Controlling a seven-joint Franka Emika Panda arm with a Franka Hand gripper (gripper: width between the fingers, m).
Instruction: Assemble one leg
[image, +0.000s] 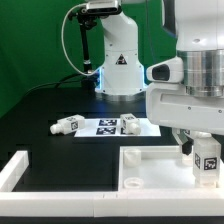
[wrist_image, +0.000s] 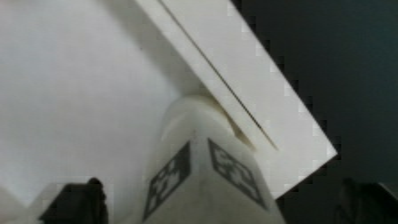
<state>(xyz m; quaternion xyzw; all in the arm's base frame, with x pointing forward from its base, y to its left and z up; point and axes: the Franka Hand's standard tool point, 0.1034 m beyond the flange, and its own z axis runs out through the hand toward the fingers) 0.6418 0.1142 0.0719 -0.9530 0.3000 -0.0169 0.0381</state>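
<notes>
1. Down at the exterior view's right, the gripper (image: 207, 160) is partly hidden by the leg, so only one of its dark fingers stands out clearly below the white arm housing.
2. Between them stands the leg (image: 208, 158), upright on the corner of the large white panel (image: 150, 165), its marker tags facing out.
3. Wrist view now: the leg (wrist_image: 205, 170) fills the lower middle, blurred, and the dark fingertips (wrist_image: 75, 203) sit well out to either side, clear of it, so the jaws are spread apart and gripping nothing.
4. Whether the leg is fully seated in the panel (wrist_image: 89, 110) is hidden by its own body.
5. The arm hangs straight down over that corner.
6. Farther back, another leg (image: 68, 126) lies beside the marker board (image: 118, 126) on the black table (image: 50, 105).
</notes>
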